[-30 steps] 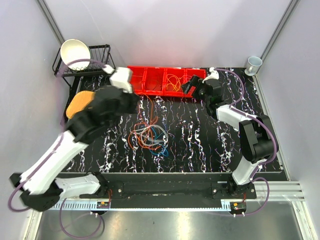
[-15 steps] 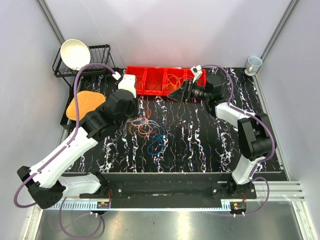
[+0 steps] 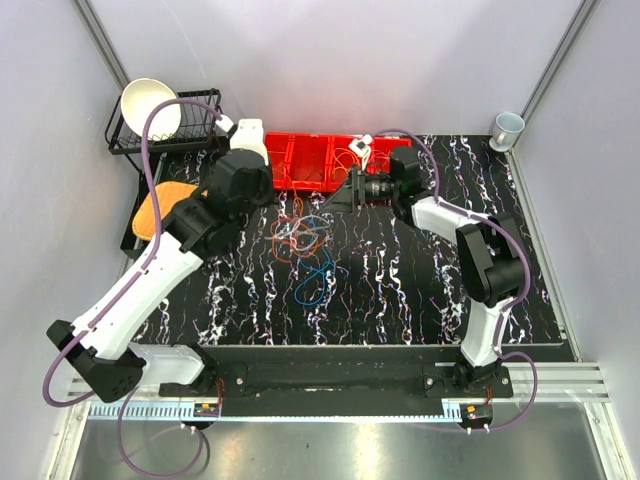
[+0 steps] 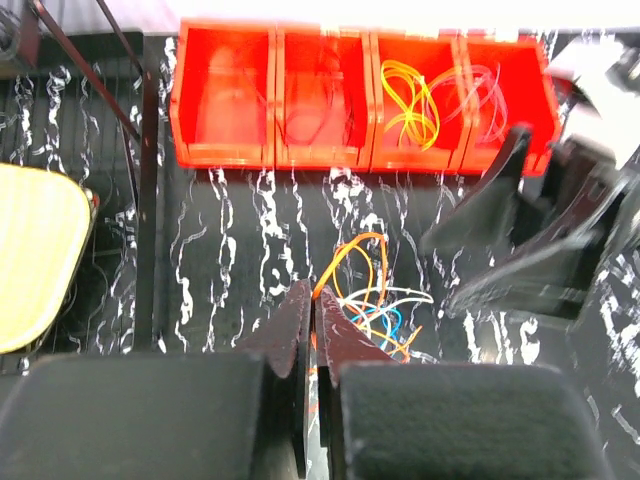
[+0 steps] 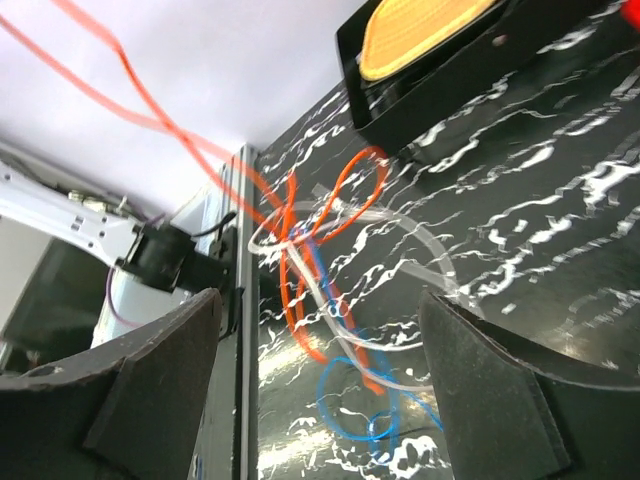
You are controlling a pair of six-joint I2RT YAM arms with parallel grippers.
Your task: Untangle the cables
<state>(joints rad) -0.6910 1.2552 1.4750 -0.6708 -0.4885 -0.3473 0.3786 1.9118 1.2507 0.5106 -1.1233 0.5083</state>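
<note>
Tangled cables [image 3: 297, 232] near desk middle, toward the far edge, blue loop trailing nearward. Left gripper [image 4: 308, 290] fingers pressed together, pinching an orange strand. Right gripper [image 5: 320, 295] fingers spread wide beside the tangle, before red bins [image 3: 300, 183].

left arm [image 3: 150, 280] stretches from its base toward the far left, left gripper [image 4: 308, 315] pointing mostly forward with fingers pressed together; right arm [image 3: 470, 240] bends at the elbow and reaches leftward, right gripper [image 5: 318, 300] held level, fingers spread wide
</note>
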